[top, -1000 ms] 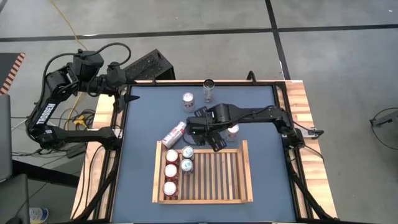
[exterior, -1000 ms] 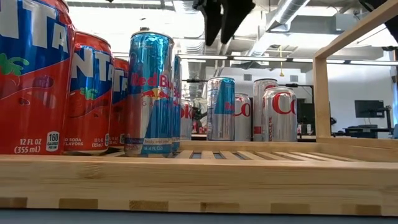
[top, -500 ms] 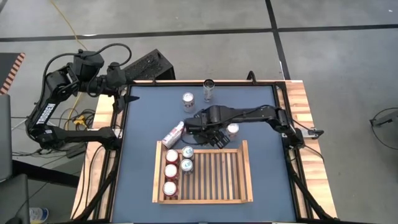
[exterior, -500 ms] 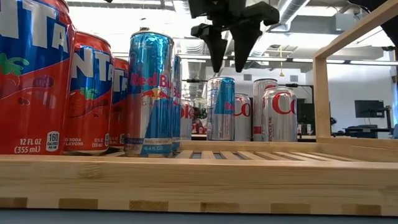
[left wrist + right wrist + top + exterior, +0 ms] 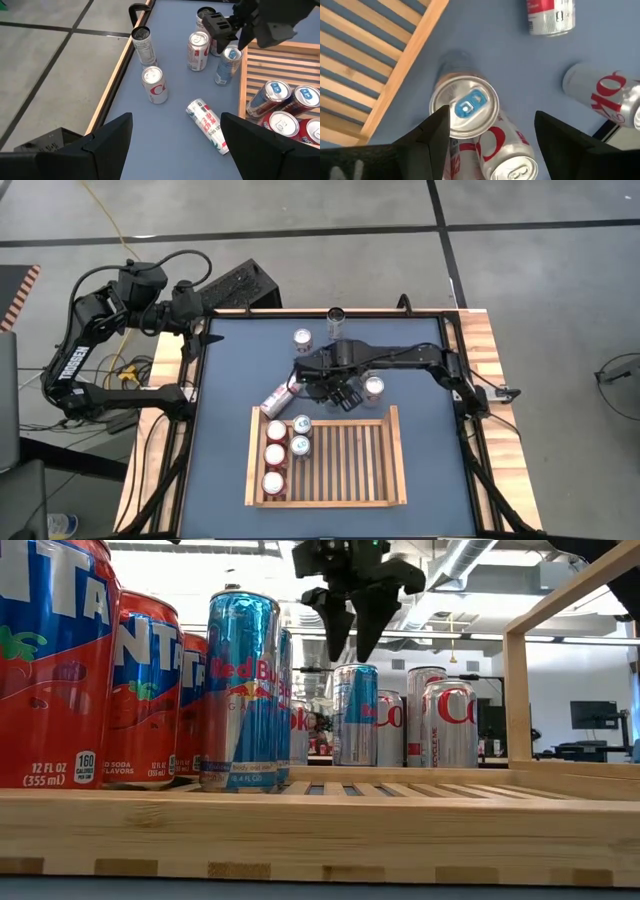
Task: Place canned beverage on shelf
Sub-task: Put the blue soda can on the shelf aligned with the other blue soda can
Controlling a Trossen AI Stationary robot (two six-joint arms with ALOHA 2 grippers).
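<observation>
As the can (image 5: pixel 465 107) stands now: upright on the table (image 5: pixel 420 360), just outside the shelf's far rim, its blue-tabbed top facing up at the right wrist camera.
Handling: slim, tall aluminium. Probably full, so it has some weight, but it is top-heavy and easy to tip. The wall is smooth and slippery, and it dents if you squeeze hard.
Where to grip: take it across the round body, a little below the top rim, with one finger on each side. Keep off the tab and the lid.
Right gripper (image 5: pixel 348 652): it hangs directly over the can with fingers apart and pointing down, holding nothing — the can top shows between them in its wrist view.
Neighbours: two Coke cans (image 5: pixel 507 155) stand right beside the target, and a lying can (image 5: pixel 280 394) rests near the shelf corner. Watch them when you lower the fingers.
Shelf (image 5: pixel 330 502): five cans stand at its left end — three red, two blue. The slats to the right of them are bare.
Left gripper (image 5: pixel 176 116): it waits off the table's far left corner, fingers apart, nothing in them.
Risk: as I judge it, an off-centre descent would knock the can against the rim.
</observation>
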